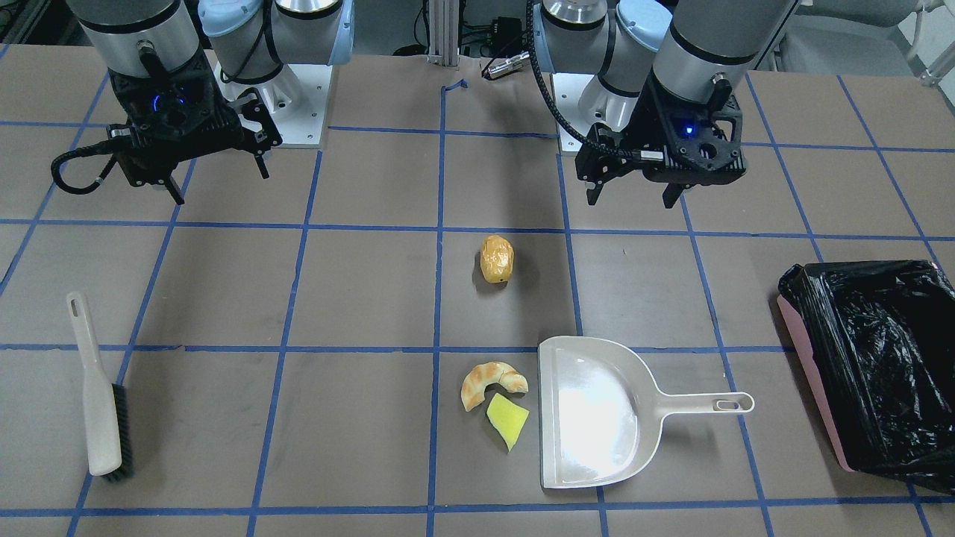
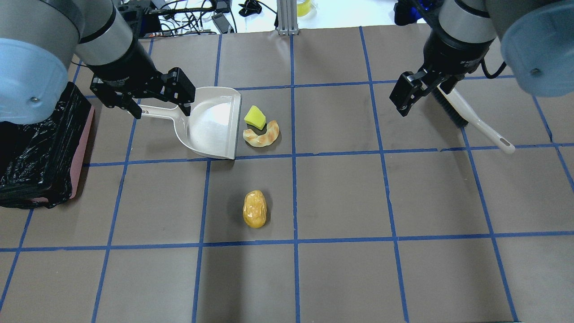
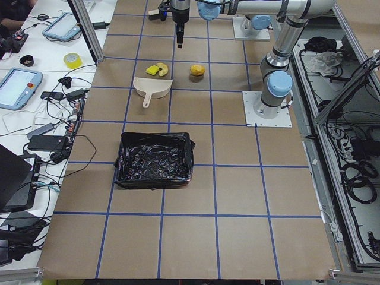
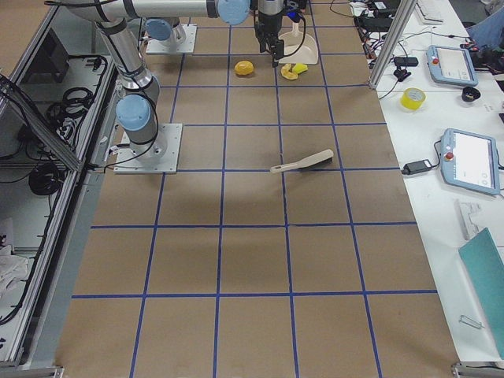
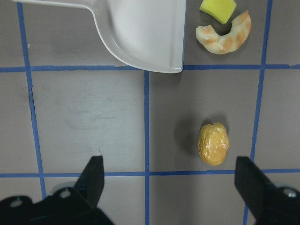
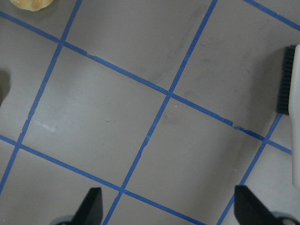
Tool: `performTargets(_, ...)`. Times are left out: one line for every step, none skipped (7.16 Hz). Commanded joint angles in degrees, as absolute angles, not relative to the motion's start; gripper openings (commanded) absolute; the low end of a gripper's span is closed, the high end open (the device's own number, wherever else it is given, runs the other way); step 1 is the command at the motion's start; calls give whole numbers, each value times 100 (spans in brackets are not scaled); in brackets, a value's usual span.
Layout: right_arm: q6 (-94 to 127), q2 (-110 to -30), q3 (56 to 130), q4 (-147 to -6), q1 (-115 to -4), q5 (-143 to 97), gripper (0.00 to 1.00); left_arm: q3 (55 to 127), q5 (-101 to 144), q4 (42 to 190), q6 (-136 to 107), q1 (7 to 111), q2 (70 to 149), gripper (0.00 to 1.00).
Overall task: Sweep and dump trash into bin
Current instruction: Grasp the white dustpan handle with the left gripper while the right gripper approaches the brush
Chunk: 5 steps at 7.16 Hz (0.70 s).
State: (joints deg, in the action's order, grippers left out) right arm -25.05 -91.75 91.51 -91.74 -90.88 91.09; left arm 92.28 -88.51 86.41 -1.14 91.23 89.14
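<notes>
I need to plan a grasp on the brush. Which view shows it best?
The front-facing view: the brush lies whole, handle and bristles unobstructed. Overhead, the right gripper overlaps its bristle end; the right wrist view catches only an edge; the right side view shows it small. Elsewhere I cannot find it.

3x trash point(image 1: 497, 259), 1x bin point(image 1: 828, 373), dustpan point(image 1: 597, 418), brush point(image 1: 101, 403)

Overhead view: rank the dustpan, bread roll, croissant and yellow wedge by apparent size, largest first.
1. dustpan
2. bread roll and croissant: look close in size, and the roll lies nearer the camera, so I leave them unranked
3. yellow wedge
</notes>
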Motion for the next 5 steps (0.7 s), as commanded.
performTargets(-2522, -9211, 9123, -9210, -9097, 9149, 100, 9229, -8859, 8640, -114, 9132, 8921, 100)
performTargets(-2531, -9194, 9132, -9220, -9097, 9236, 100, 9229, -8842, 8640, -27, 9080, 8930, 100)
performTargets(-2540, -9193, 9123, -9281, -9097, 9394, 100, 9229, -8868, 8561, 905, 9053, 9017, 100)
performTargets(-2540, -9193, 9123, -9290, -9088, 9361, 100, 9255, -8868, 8326, 1488, 8940, 9131, 100)
performTargets(-2497, -9167, 9140, -9325, -9088, 9317, 100, 9255, -8859, 8323, 2138, 8686, 9315, 100)
